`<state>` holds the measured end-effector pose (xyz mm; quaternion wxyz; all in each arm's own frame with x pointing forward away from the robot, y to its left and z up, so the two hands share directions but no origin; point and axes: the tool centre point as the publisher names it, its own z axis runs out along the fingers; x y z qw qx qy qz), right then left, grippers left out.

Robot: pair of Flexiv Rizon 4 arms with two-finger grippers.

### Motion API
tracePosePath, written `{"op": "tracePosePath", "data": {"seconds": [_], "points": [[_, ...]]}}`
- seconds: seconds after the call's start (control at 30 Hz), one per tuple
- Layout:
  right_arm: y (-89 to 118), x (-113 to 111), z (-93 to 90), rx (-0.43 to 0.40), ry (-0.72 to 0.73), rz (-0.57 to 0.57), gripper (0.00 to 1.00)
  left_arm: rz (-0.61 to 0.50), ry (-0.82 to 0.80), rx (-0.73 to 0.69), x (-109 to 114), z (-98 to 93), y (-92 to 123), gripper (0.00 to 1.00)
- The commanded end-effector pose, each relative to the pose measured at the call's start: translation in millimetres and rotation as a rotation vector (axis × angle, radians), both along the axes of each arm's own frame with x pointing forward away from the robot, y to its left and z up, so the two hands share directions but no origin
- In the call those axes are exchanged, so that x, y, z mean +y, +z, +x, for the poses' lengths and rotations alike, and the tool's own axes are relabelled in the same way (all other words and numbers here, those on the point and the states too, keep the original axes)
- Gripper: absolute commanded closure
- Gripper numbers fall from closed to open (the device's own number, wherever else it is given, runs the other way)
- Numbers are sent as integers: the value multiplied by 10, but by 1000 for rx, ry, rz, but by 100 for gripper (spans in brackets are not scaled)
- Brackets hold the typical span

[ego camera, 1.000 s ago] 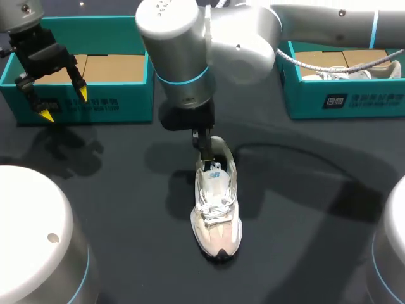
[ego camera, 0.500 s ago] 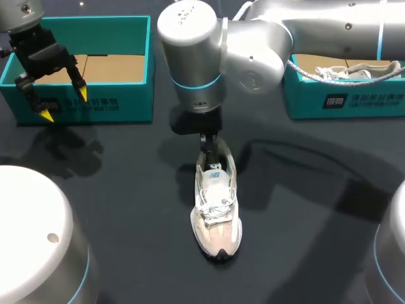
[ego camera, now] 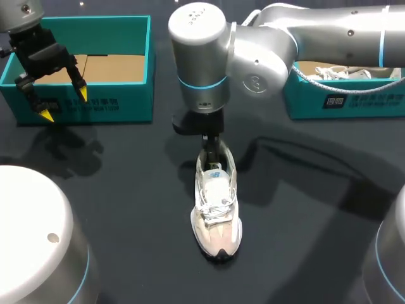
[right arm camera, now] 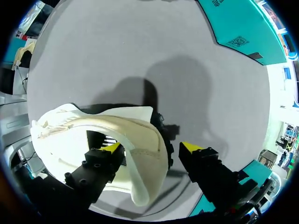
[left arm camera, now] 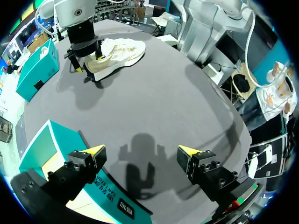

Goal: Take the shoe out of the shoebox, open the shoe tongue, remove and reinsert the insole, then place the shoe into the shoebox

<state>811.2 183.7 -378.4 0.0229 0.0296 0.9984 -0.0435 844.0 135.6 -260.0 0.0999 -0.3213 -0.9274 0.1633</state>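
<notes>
A cream and white sneaker [ego camera: 217, 212] lies on the dark table, toe toward me, with the tongue and laces up. My right gripper [ego camera: 212, 147] stands over its heel. In the right wrist view the right gripper [right arm camera: 150, 148] straddles the heel wall of the sneaker [right arm camera: 93, 126]: one finger is inside the shoe and the other behind the heel, a small gap away. My left gripper [ego camera: 61, 104] hangs open and empty in front of the left teal shoebox [ego camera: 95, 69]. The left wrist view shows the left gripper [left arm camera: 142, 151] open above the table, with the sneaker [left arm camera: 119, 51] far ahead.
A second teal shoebox [ego camera: 342, 95] stands at the back right with another pale shoe [ego camera: 345, 73] in it. The right arm's big elbow [ego camera: 202, 50] hangs over the table's middle back. The left box's near wall [left arm camera: 51, 154] lies under the left finger.
The right arm's elbow has swung right and its gripper has settled lower at the heel, fingers drawing closer together. The left arm and the shoe have not moved.
</notes>
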Motion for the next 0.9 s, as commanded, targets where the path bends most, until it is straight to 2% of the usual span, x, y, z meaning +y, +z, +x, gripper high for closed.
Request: {"op": "tracePosePath", "data": {"seconds": [0.03,0.13,0.23,0.57,0.9], "points": [[-10,-24,-17,6,-7,15,53,2,-1,0,5,0,3,0],[-9,-28,-34,11,-12,22,69,2,-1,0,5,0,3,0],[-5,-27,-55,17,-18,27,98,2,-1,0,5,0,3,0],[160,-51,-121,20,-48,12,100,2,-1,0,5,0,3,0],[686,-276,-88,-8,-74,-68,100,2,-1,0,5,0,3,0]]}}
